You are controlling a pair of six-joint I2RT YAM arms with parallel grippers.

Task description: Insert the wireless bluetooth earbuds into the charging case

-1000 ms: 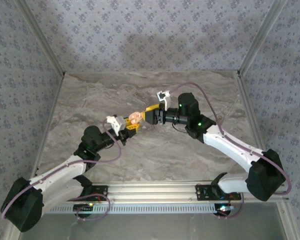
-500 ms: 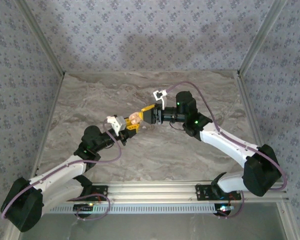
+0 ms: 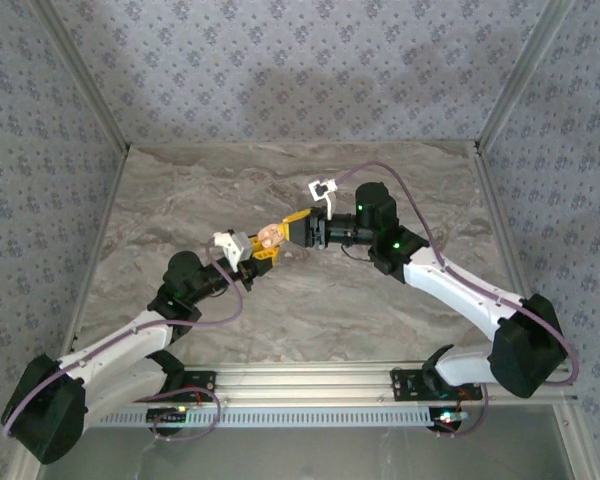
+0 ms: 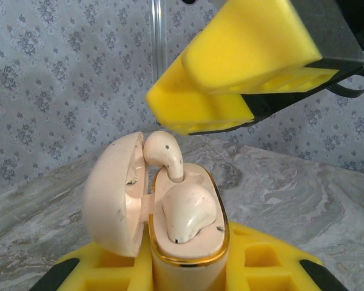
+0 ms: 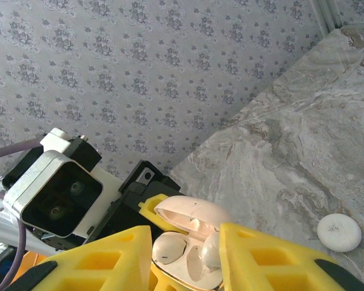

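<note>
Counter [image 3: 380, 300]: grey marble, papered walls.
Left gripper [image 3: 263, 248]: clamped on charging case [image 4: 112, 194], lid open.
Earbuds [image 4: 187, 215]: 1 seated in case, 1 upright in its slot.
Right gripper [image 3: 292, 228]: fingers apart, just above case.

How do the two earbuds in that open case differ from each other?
The front earbud lies flat, sunk into its hollow in the charging case. The rear earbud stands tilted, poking well above the rim. The front earbud sits apart from the open lid, while the rear earbud is right beside it. Both are the same glossy cream.
</note>
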